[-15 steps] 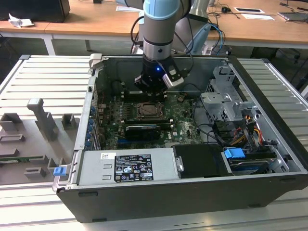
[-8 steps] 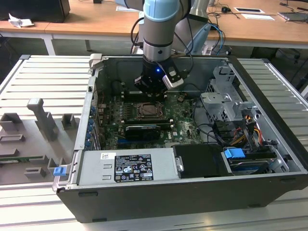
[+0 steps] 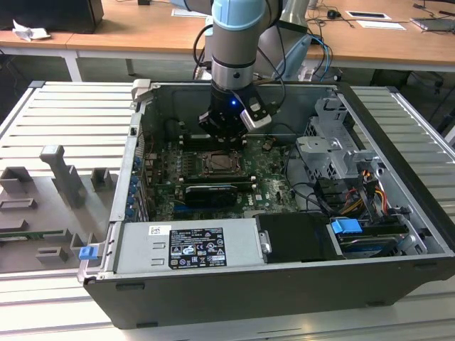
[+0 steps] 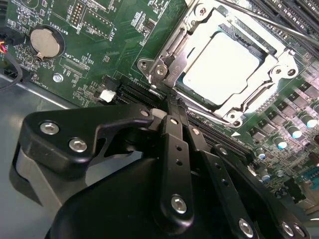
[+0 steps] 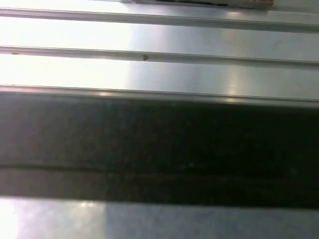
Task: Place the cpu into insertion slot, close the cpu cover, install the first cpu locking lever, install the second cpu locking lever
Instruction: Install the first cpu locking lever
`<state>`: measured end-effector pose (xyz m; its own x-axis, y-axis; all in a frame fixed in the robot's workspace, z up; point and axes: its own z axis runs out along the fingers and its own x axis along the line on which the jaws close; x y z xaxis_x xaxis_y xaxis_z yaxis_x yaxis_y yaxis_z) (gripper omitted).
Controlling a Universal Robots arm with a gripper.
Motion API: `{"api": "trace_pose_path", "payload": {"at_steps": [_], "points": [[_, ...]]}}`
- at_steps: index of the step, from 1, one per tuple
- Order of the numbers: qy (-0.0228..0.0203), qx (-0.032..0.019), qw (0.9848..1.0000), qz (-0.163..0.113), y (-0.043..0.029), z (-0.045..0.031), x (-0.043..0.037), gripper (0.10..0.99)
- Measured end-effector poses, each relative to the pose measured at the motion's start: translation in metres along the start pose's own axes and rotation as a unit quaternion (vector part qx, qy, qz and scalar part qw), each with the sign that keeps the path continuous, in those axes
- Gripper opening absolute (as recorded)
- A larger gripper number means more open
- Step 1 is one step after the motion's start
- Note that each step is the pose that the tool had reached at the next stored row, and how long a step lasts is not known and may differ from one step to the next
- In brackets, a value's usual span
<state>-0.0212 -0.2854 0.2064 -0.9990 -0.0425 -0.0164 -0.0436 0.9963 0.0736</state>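
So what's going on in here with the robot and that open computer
A single robot arm is reaching down into an open computer case, working on the green motherboard. In the second wrist view the cpu already sits in the insertion slot, and the cpu cover lies closed over it, framing the chip. The gripper is down at one corner of the socket, right by the cover's edge. In the exterior view it hangs just behind the socket.

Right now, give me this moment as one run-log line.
chip: seated in socket | cover: down over chip | gripper: shut, tips beside socket corner, holding nothing | levers: state unclear
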Motion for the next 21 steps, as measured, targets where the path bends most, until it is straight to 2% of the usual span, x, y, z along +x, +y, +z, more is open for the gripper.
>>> {"api": "trace_pose_path", "payload": {"at_steps": [6, 17, 21], "points": [[0.0004, 0.0041, 1.0000, 0.000, -0.0002, 0.0024, 0.0001, 0.106], [0.0003, 0.0044, 1.0000, 0.000, -0.0003, 0.0016, 0.0001, 0.106], [0.0005, 0.0075, 1.0000, 0.000, -0.0003, 0.0019, 0.0001, 0.106]]}}
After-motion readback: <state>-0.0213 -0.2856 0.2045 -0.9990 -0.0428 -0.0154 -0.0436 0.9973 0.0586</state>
